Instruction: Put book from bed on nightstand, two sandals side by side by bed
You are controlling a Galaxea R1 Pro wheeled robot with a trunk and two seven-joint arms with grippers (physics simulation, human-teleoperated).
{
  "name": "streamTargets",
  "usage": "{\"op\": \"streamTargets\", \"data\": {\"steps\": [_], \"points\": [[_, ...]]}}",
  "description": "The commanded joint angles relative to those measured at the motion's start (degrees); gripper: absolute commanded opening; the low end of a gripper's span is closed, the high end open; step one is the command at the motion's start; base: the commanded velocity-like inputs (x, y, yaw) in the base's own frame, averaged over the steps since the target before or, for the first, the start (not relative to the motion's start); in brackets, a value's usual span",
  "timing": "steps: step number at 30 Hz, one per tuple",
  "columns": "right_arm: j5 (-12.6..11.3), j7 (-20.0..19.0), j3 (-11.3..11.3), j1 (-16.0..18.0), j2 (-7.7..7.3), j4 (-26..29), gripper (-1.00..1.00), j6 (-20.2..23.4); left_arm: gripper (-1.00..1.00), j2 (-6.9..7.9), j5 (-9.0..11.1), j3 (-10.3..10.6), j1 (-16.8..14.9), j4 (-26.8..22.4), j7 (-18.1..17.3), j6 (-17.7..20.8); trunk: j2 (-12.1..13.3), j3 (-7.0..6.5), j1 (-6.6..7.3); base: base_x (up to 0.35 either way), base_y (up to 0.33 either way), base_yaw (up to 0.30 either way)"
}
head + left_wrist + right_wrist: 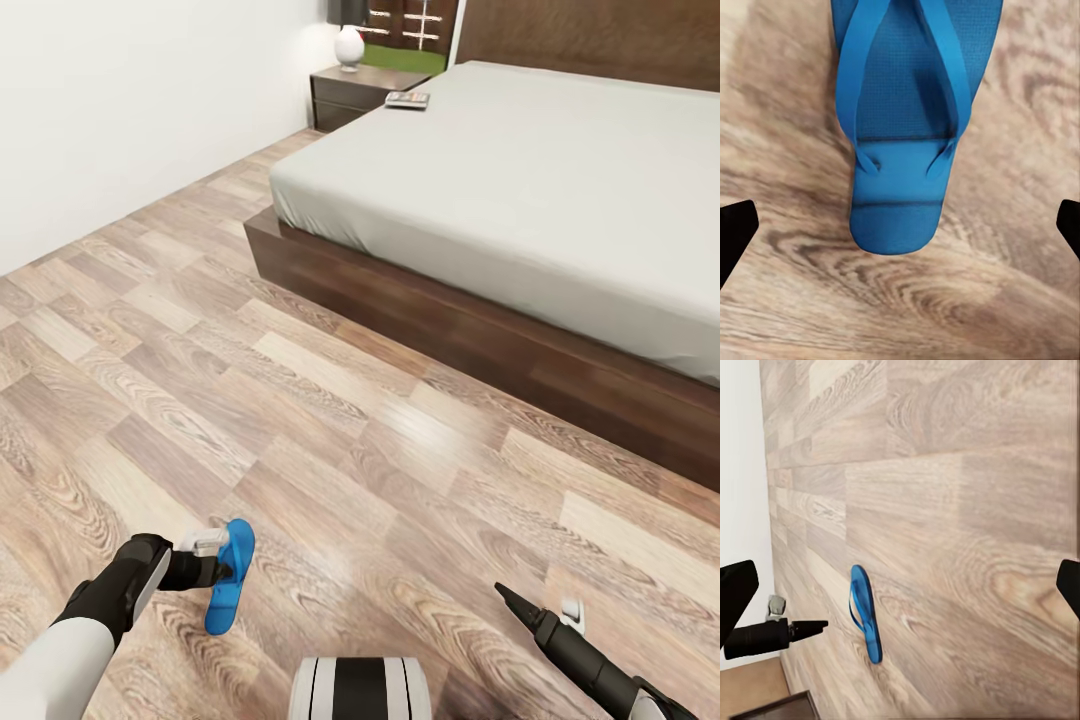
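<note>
Hovering over a blue sandal (229, 588) on the plank floor (300, 420), left jaws spread, sandal's end between them, untouched | right jaws spread, empty | book (407, 99) lies at the bed's (520, 180) far corner beside the nightstand (345, 92); lettering unreadable.

Wood-plank floor (330, 420) has one blue sandal (230, 590) lying on it. The bed (520, 190) carries a small book (407, 99) near its corner by the nightstand (352, 92).
</note>
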State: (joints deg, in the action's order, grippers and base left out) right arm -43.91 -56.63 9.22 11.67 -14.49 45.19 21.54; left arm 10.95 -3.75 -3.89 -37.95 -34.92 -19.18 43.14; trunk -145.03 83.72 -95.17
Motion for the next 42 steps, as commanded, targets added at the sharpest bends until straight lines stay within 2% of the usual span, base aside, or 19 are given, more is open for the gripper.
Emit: {"op": "streamTargets", "data": {"steps": [1, 8, 18, 32, 42], "points": [[-0.45, -0.07, 0.01, 0.02, -0.01, -0.01, 1.00, 0.52, 1.00, -0.04, -0.41, -0.24, -0.01, -0.07, -0.39, -0.17, -0.03, 0.26, -0.01, 0.000, 0.000, 0.000], [-0.49, -0.15, 0.01, 0.02, -0.01, -0.01, 1.00, 0.52, 1.00, -0.05, -0.46, -0.24, -0.01, -0.06, -0.35, -1.39, -0.12, 1.81, -0.19, 0.000, 0.000, 0.000], [-0.56, -1.31, -0.05, 0.02, -0.01, -0.01, 1.00, 0.52, 1.00, 0.02, -0.41, -0.17, -0.01, -0.06, -0.41, -1.63, -0.12, 1.81, -0.19, 0.000, 0.000, 0.000], [-0.41, -8.05, -0.05, 0.02, -0.01, -0.09, 1.00, 0.43, 1.00, 0.04, -0.45, -0.17, -0.01, -0.06, -0.42, -1.81, -0.12, 1.81, -0.19, 0.000, 0.000, 0.000], [-0.31, -9.11, -0.02, 0.02, -0.01, -0.10, 1.00, 0.43, 1.00, 0.04, -0.48, -0.18, -0.01, -0.03, -0.42, -1.92, -0.12, 1.81, -0.19, 0.000, 0.000, 0.000]]}}
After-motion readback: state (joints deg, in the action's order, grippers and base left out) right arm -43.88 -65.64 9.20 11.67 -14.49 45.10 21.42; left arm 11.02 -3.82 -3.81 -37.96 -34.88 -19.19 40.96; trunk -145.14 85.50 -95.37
